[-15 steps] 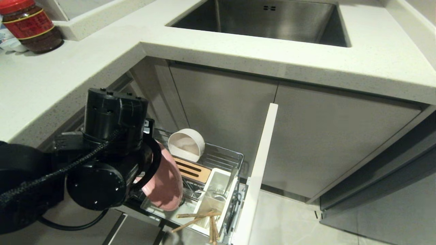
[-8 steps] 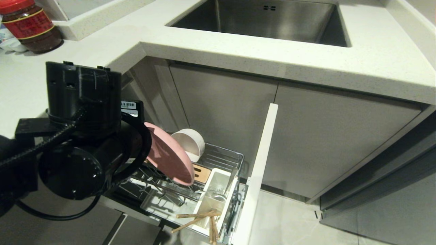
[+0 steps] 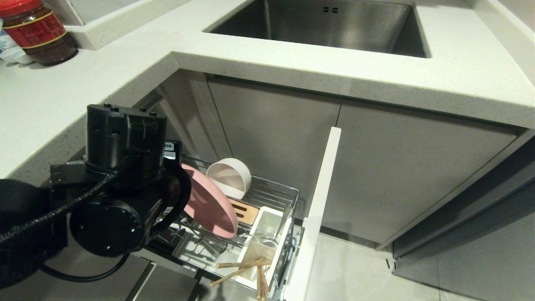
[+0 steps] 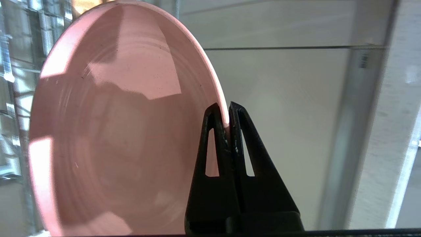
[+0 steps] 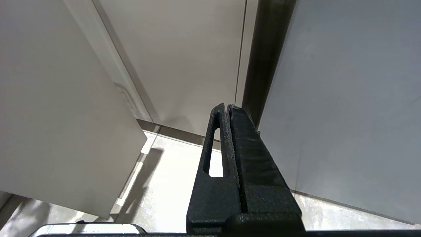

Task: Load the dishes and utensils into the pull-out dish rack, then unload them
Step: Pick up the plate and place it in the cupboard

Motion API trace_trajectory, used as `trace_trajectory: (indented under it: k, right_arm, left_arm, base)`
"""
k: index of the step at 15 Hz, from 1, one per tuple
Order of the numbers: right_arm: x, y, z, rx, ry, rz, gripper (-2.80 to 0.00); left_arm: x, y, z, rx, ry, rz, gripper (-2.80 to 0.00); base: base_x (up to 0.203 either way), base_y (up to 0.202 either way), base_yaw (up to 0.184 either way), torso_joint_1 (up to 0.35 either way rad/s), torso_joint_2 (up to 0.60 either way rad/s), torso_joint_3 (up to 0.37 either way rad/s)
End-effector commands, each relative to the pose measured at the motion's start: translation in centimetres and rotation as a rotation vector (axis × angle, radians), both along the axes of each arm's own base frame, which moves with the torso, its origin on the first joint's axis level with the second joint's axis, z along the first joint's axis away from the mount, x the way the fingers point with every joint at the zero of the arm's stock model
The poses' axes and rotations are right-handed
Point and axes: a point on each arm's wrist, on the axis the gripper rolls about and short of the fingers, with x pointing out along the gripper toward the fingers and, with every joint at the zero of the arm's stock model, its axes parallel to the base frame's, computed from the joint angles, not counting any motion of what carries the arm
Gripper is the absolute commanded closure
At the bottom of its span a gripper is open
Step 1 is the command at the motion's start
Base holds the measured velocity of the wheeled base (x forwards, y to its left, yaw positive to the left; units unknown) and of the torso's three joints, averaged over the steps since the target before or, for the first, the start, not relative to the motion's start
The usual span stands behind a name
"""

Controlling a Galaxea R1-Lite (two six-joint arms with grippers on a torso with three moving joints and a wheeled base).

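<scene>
Plate (image 4: pixel 125 131) pinched by its rim in left tool (image 4: pixel 227 113), held tilted above rack (image 3: pixel 271 194). Beyond tool: bowl (image 3: pixel 229 177) in rack, chopsticks (image 3: pixel 244 269) in holder. Fork not discernible. Right tool (image 5: pixel 226 108) closed, empty, parked. Loading or unloading: undetermined.

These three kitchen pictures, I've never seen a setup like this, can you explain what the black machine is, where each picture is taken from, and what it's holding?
It is a two-armed robot. The wide picture comes from a camera on its head, looking down at a counter, a sink and a pulled-out dish rack. The black bulk there is its left arm. The other two pictures come from cameras on the wrists, behind the jaws. The left gripper is shut on the rim of a pink plate, held on edge above the rack. In the rack sit a white bowl on its side and chopsticks in a white holder. The right gripper is shut, holds nothing, and hangs near cabinet doors and floor.
</scene>
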Motion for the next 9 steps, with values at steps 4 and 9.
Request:
trace_trajectory:
  k: [4, 9]
  right_arm:
    - [0.2, 0.0, -0.7, 0.0, 0.026, 0.0, 0.0]
    - [0.2, 0.0, -0.7, 0.0, 0.026, 0.0, 0.0]
  left_arm:
    - [0.5, -0.3, -1.9, 0.011, 0.042, 0.018, 0.0]
    - [1.0, -0.4, -4.1, 0.069, 0.107, 0.026, 0.0]
  base:
    - [0.0, 0.0, 0.0, 0.0, 0.0, 0.0]
    - [0.0, 0.0, 0.0, 0.0, 0.0, 0.0]
